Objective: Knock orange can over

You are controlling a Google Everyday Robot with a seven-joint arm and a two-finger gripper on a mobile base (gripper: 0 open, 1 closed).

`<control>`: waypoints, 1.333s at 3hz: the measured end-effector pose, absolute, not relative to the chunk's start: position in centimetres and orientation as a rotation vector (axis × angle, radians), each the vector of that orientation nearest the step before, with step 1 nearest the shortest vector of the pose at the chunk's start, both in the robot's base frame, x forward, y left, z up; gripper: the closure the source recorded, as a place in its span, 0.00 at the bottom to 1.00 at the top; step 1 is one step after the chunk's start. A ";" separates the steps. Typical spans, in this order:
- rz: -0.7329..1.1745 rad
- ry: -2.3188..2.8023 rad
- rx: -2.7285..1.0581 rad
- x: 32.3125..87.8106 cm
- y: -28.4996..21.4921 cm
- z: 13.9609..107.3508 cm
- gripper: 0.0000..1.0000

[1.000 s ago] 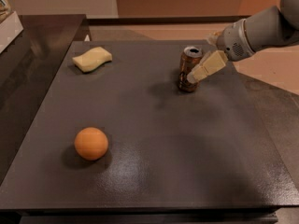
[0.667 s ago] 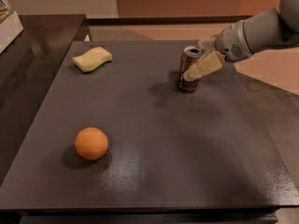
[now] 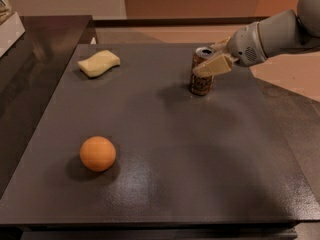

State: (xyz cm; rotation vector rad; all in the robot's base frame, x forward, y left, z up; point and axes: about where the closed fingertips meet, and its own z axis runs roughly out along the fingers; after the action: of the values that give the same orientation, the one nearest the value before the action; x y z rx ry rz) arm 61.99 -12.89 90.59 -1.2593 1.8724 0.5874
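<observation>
Orange can (image 3: 201,84) stands upright far right on the table (image 3: 200,149) with the gripper (image 3: 209,64) against its upper side; the claw is closing there, so we'd push high near the rim, sideways, well clear of sponge (image 3: 98,63) and ball (image 3: 97,154).

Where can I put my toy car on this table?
The front patch of table, right of the orange ball and nearer than the orange can, is bare. So is the gap between sponge and can. Crowded only by the can, where the gripper is.

Part of orange can (image 3: 201,85) behind gripper (image 3: 209,64)
</observation>
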 end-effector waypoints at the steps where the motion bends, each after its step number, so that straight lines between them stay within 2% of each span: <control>1: 0.585 1.874 -1.275 61.9 -12.7 90.9 1.00; 4: 0.274 2.017 -1.782 58.8 -11.7 94.7 1.00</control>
State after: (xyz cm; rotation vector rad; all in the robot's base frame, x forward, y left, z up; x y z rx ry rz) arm 58.77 -11.70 94.72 -1.7822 2.0169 0.2740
